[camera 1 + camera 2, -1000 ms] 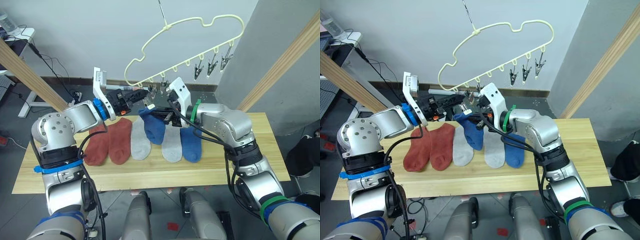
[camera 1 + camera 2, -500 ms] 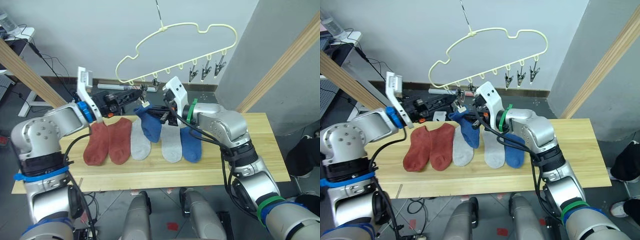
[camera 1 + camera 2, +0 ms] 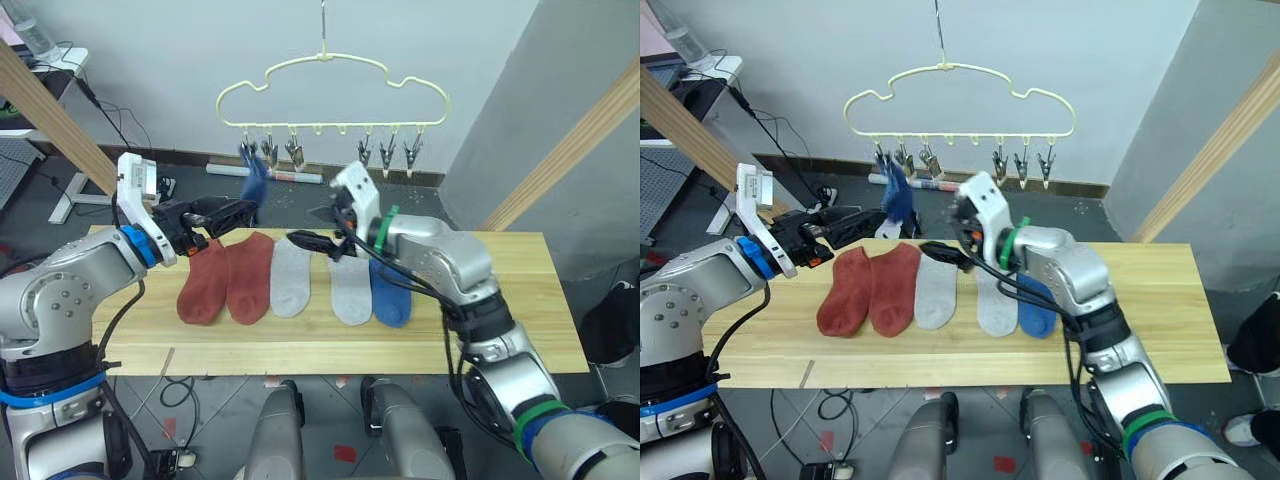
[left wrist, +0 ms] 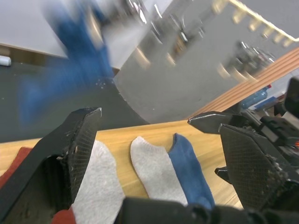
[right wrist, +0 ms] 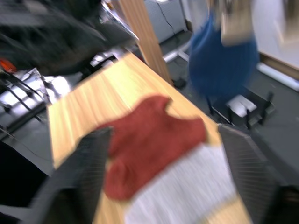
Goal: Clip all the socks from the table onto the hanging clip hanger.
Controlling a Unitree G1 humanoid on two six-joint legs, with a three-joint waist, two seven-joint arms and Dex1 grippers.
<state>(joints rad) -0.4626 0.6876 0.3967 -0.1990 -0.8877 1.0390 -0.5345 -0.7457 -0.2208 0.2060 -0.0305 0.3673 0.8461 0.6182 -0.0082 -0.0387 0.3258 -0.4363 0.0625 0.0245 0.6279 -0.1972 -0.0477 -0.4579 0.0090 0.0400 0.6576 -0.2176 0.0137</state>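
Left eye view, clip hanger (image 3: 325,95): hanging level by its top hook above the far edge of the tabletop (image 3: 520,320), its clips lining the lower wire.
Left eye view, hung blue sock (image 3: 254,180): dangling from a clip near the hanger's left end, clear of the wood.
Left eye view, sock row: lying side by side on the tabletop, namely two rust-red socks (image 3: 228,290), two grey socks (image 3: 320,285) and a blue sock (image 3: 390,295) at the right end, bare wood showing between the two grey ones.
Left eye view, left pincer (image 3: 226,213): reaching out over the tabletop's left part, just below the hung blue sock, fingers standing apart and gripping nothing.
Left eye view, right pincer (image 3: 305,241): hovering above the near grey sock, pointing leftward.
Right eye view, surroundings: cables (image 3: 790,140) lying on the dark floor behind the tabletop; a slanted wooden beam (image 3: 685,125) crossing at the left.
Left wrist view, left pincer's fingers (image 4: 70,149): spreading wide, with a grey sock and the blue sock lying on the wood between them; the hung blue sock blurring above.
Right wrist view, right pincer's fingers (image 5: 91,168): standing wide apart, empty, framing a rust-red sock and grey fabric on the tabletop.
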